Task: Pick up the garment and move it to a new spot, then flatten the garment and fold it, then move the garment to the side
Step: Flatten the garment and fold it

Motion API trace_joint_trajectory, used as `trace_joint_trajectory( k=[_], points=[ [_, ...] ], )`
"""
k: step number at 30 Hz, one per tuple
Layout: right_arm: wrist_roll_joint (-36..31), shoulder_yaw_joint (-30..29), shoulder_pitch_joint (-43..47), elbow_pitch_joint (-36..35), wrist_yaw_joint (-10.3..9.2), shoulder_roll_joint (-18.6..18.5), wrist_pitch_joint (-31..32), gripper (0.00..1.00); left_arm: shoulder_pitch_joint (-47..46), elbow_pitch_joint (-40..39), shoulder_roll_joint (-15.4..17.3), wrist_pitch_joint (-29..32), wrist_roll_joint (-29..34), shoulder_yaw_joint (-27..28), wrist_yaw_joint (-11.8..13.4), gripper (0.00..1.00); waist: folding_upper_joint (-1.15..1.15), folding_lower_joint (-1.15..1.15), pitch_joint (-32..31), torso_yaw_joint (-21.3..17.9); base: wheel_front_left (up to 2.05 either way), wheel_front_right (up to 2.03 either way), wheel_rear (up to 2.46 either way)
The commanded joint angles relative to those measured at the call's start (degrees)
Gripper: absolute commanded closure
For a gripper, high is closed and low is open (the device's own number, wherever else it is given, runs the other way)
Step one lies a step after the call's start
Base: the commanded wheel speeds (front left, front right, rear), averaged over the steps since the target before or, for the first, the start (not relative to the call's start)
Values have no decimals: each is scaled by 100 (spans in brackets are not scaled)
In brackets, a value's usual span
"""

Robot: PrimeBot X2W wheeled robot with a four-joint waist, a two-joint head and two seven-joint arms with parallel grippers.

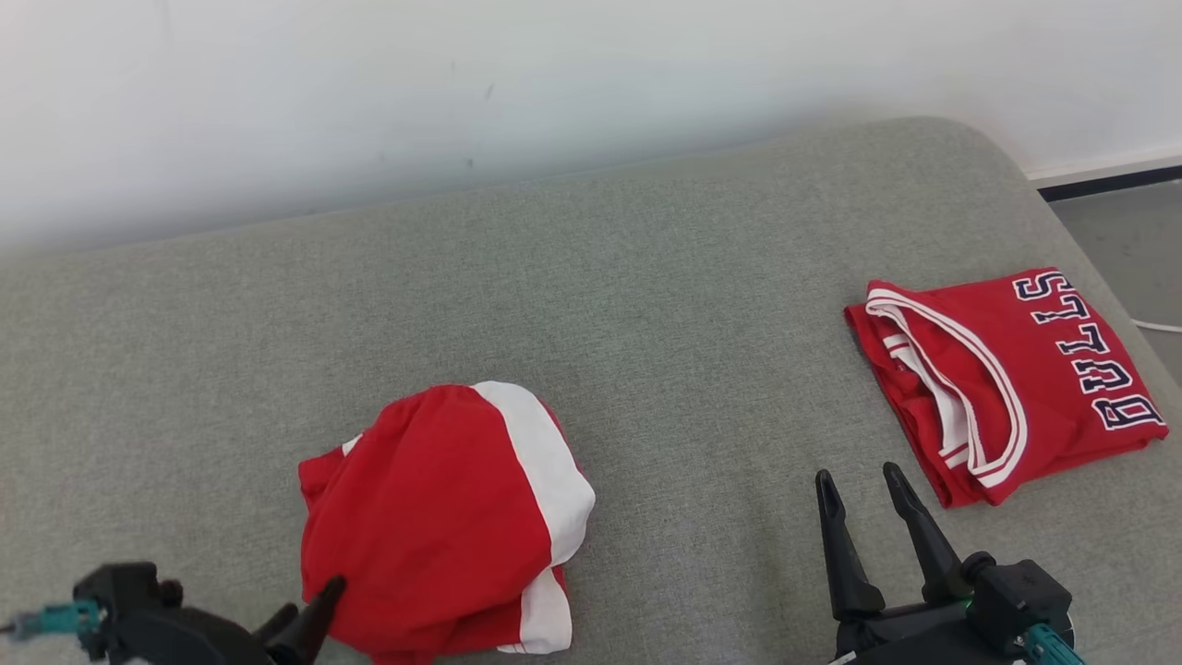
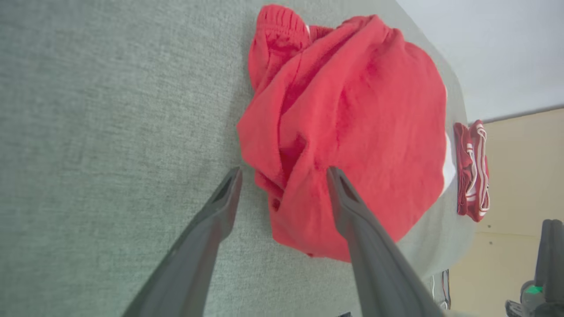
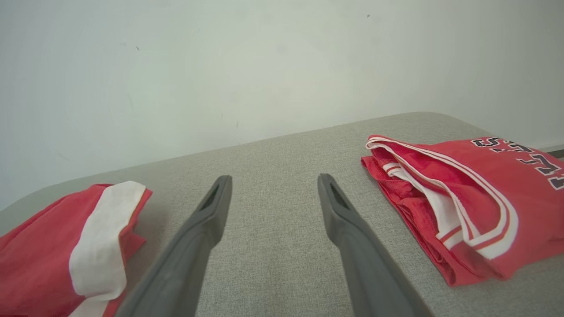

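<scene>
1. Pale plain wall (image 1: 462, 92) behind, along the far edge of the worktop.
2. Grey fabric-covered worktop (image 1: 646, 305), rounded at its far right corner, carrying both pieces of clothing.
3. Red-and-white garment (image 1: 443, 517), the piece to be handled: bunched in a rounded heap on the near left of the worktop, with a broad white band down its right side. Well apart from the jersey.
4. Red jersey (image 1: 1007, 388), folded flat near the worktop's right edge. White-trimmed openings turned toward the middle, dark "BULLS" lettering along the outer side.
5. Right hand (image 1: 859, 476), low at the near right, between the garment and the jersey. Fingers spread wide over bare grey fabric, gripping nothing. Near the jersey's closest corner but apart from it.
6. Left hand (image 2: 284, 172), low at the near left, right at the garment's edge. Fingers spread wide, nothing clamped between them. In the left wrist view, one fingertip over bare worktop and the other over red cloth; cannot tell whether it touches the cloth.
</scene>
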Motion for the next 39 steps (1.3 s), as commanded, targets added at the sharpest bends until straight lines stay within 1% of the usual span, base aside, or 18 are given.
trace_joint_trajectory(
  k=[1,4,6,8,11,14,16,18,19,21,24,26,27,29,32,36,39],
  points=[
    [19,10,66,2,-13,1,1,0,-100,-233,179,271,7,-22,65,0,0,0,-31,-34,0,0,0],
    [61,22,74,8,-13,1,1,0,-324,-679,577,953,-135,-11,214,0,0,0,-45,-98,0,0,0],
    [103,48,62,4,-13,1,1,0,-584,-923,833,1394,-215,31,369,0,0,0,-38,-153,0,0,0],
    [139,75,21,-3,-13,1,1,0,-955,-1046,987,1763,-300,52,559,0,0,0,-9,-230,0,0,0],
    [224,183,-70,-12,-13,2,1,0,-1584,-960,1117,2288,-426,-21,855,0,0,0,72,-408,0,0,0],
    [296,320,-179,-54,-13,1,2,0,-2095,-703,1209,2686,-522,-112,1058,0,0,0,219,-720,0,0,0],
    [363,331,-212,-82,-13,0,2,0,-2304,-541,1344,2936,-506,-199,1114,0,0,0,330,-942,0,0,0],
    [438,390,-230,-127,-13,2,1,0,-2451,-460,1545,3107,-397,-229,1148,0,0,0,469,-1173,0,0,0],
    [438,390,-230,-127,-13,2,1,0,-2451,-460,1545,3107,-397,-229,1148,0,0,0,469,-1173,0,0,0],
    [507,412,-226,-175,-13,2,2,0,-2510,-379,1765,3204,-237,-273,1152,0,0,0,604,-1387,0,0,0],
    [605,436,-207,-245,-13,3,2,0,-2553,-309,2210,3292,34,-293,1066,0,0,0,823,-1681,0,0,0],
    [663,413,-187,-294,-13,3,2,0,-2583,-268,2397,3336,136,-283,992,0,0,0,973,-1823,0,0,0],
    [730,419,-169,-337,-13,7,1,0,-2622,-236,2554,3390,102,-235,887,0,0,0,1113,-1949,0,0,0],
    [793,424,-160,-365,-13,6,1,0,-2623,-270,2705,3520,40,-254,730,0,0,0,1238,-2037,0,0,0],
    [879,425,-183,-418,-13,5,2,0,-2579,-353,2854,3793,-124,-290,559,0,0,0,1388,-2119,0,0,0],
    [942,413,-234,-453,-13,5,1,0,-2605,-511,2992,4102,-281,-287,552,0,0,0,1518,-2140,0,0,0],
    [966,472,-291,-457,-13,5,1,0,-2598,-582,3071,4315,-350,-302,613,0,0,0,1560,-2135,0,0,0]
  ],
)
